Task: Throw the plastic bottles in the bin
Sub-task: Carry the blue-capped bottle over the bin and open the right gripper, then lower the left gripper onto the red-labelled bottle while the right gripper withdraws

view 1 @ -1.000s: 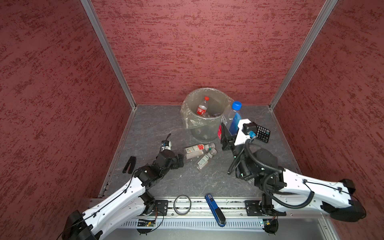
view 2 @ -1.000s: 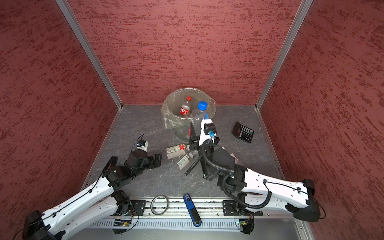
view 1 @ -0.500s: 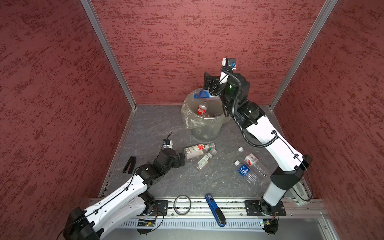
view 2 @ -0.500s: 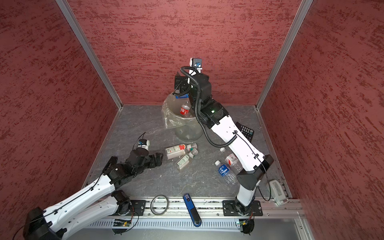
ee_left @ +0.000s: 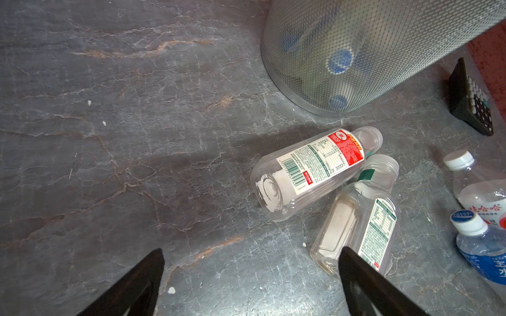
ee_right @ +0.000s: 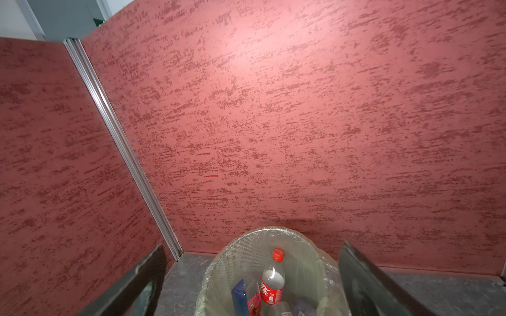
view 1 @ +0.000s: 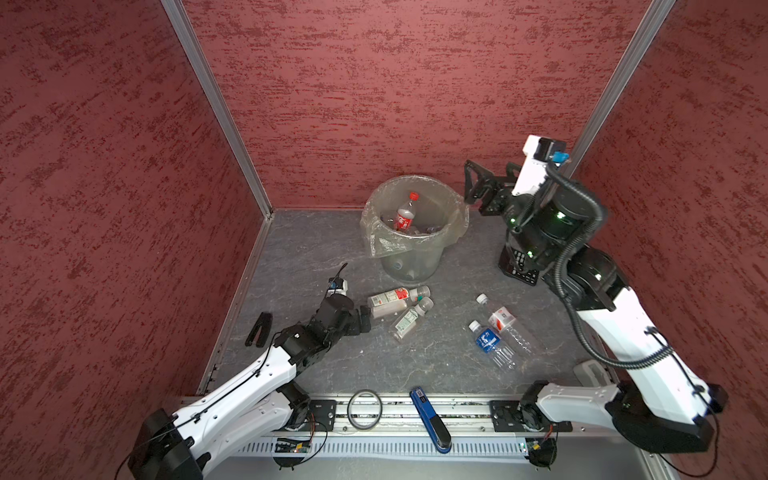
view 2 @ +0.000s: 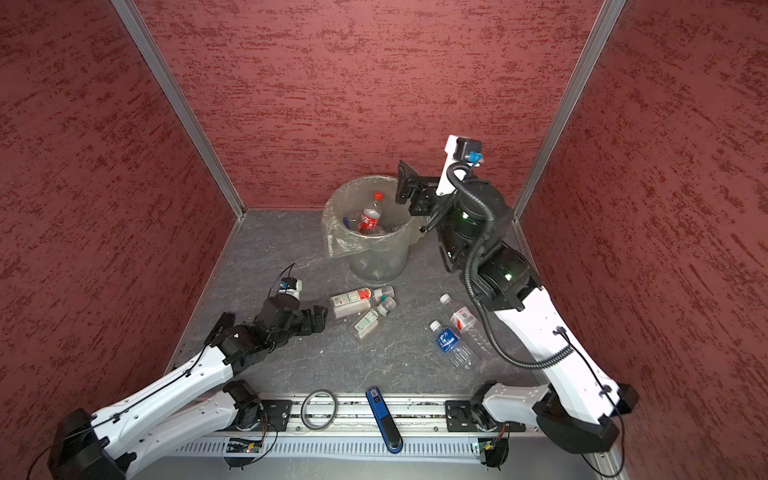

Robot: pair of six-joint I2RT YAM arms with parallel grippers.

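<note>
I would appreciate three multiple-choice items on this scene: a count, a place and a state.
1. How many clear plastic bottles lie outside the round translucent lined bin? A two; B four; C seven.
2. Where is the blue-and-black stapler? A in the bin; B behind the bin; C on the front metal rail.
3. The right gripper is: A open, empty; B shut on a bottle; C shut on nothing.
Key: B, four lie on the table; C, it rests across the rail; A, its jaws stand apart, nothing between.

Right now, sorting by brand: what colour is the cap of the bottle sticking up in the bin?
Red cap, clearest in the right wrist view.
</note>
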